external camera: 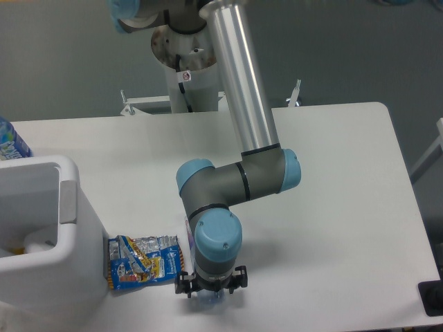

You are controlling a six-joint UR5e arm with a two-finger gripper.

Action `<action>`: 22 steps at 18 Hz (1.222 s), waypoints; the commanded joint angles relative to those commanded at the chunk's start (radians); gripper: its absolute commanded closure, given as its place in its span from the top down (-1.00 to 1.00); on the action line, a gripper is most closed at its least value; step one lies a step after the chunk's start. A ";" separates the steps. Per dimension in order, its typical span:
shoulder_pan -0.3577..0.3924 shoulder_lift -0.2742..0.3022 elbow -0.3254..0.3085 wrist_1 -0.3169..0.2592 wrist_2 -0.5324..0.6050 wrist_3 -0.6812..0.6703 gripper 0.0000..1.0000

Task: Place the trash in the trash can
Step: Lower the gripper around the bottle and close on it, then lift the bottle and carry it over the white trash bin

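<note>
From where I stand the arm has its wrist pointing straight down near the front edge of the table (332, 180), and the gripper (210, 288) sits right over the water bottle (190, 232), which lies flat beneath it. The bottle's long axis runs roughly from twelve to six o'clock; a bit of its label end shows at about eleven o'clock from the wrist, and a clear end peeks out between the fingers at six. So the bottle is directly under the pincer, not off to a side, and the fingers straddle it crosswise. They have not closed on it yet; they are still open. The snack packet (144, 260) lies flat just beside, at nine o'clock from the gripper, touching or nearly touching the trash can (69, 200), which stands further out at nine o'clock. Counting: one bottle under the gripper and another at the far left edge, one packet, one bin, one arm. Neither piece of trash is in the bin.
</note>
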State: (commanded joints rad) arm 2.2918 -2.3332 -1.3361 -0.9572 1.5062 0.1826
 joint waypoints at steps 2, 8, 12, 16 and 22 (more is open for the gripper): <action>-0.005 0.000 0.000 0.005 0.006 0.000 0.58; -0.009 0.000 0.000 0.006 0.047 -0.002 0.11; -0.011 0.005 0.000 0.009 0.051 -0.002 0.11; -0.011 0.014 0.002 0.009 0.051 0.002 0.12; 0.008 0.129 0.043 0.024 0.042 0.018 0.13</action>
State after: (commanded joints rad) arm 2.2994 -2.2045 -1.2933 -0.9328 1.5478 0.2010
